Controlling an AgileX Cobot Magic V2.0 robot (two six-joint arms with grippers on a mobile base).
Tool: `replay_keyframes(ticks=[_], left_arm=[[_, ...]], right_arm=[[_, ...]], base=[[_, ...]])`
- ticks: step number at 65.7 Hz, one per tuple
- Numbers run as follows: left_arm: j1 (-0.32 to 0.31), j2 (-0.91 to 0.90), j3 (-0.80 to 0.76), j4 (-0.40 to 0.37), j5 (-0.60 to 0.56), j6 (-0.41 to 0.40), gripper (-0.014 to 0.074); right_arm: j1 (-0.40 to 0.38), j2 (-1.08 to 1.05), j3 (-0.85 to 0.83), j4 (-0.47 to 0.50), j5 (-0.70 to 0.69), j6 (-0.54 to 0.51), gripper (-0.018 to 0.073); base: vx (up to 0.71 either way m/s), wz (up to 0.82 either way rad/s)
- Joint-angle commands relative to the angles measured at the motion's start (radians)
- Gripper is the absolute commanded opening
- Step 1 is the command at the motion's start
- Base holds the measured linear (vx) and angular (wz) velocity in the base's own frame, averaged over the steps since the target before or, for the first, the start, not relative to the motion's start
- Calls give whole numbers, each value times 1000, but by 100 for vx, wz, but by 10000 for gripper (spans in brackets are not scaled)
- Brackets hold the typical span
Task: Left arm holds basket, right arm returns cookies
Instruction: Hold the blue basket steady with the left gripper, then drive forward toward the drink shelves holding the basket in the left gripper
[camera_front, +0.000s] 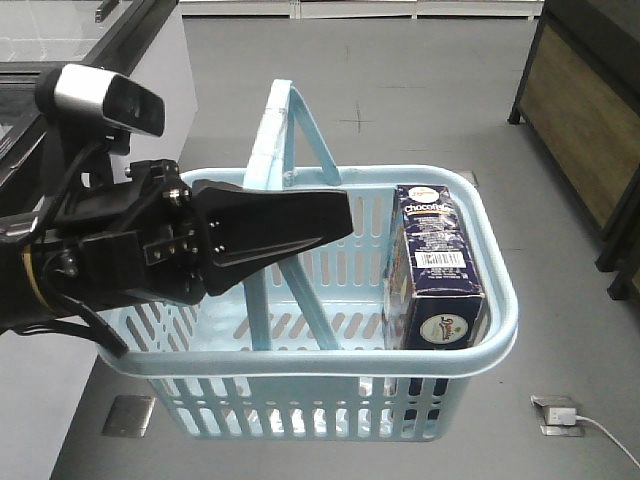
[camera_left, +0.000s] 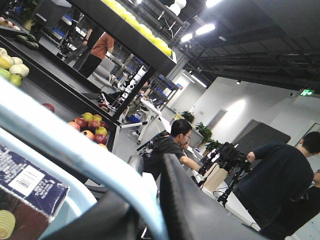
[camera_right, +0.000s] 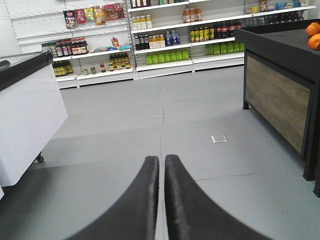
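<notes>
The light blue basket (camera_front: 300, 365) hangs above the grey floor. My left gripper (camera_front: 335, 215) reaches in from the left, shut on one of the basket's thin handles, which crosses between its broad black jaws. In the left wrist view that handle (camera_left: 75, 150) runs between the jaws of the left gripper (camera_left: 150, 167). The cookies (camera_front: 435, 270), a tall dark navy box, stand upright inside the basket at its right end, and a corner of the cookies (camera_left: 25, 185) with a barcode shows in the left wrist view. My right gripper (camera_right: 162, 158) is shut on nothing, pointing over bare floor.
A freezer cabinet (camera_front: 100, 60) stands at left and a dark wooden display stand (camera_front: 580, 110) at right. A floor socket with a cable (camera_front: 560, 415) lies under the basket's right. Stocked shelves (camera_right: 165, 40) line the far wall. People (camera_left: 280, 185) stand nearby.
</notes>
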Motion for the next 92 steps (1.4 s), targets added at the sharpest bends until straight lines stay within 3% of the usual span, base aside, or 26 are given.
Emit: replay_keyframes(ticks=[1,92], left_arm=[[-6,-33,-30,-101,-103,21,-3],[-6,-33,-30,-100,-104,21,-3]], right_arm=[[-1,-1,17,-6,-74,-5,-3],[-2,-1,17,-6,-74,-5,-3]], base=[[5,0],[18,-1]])
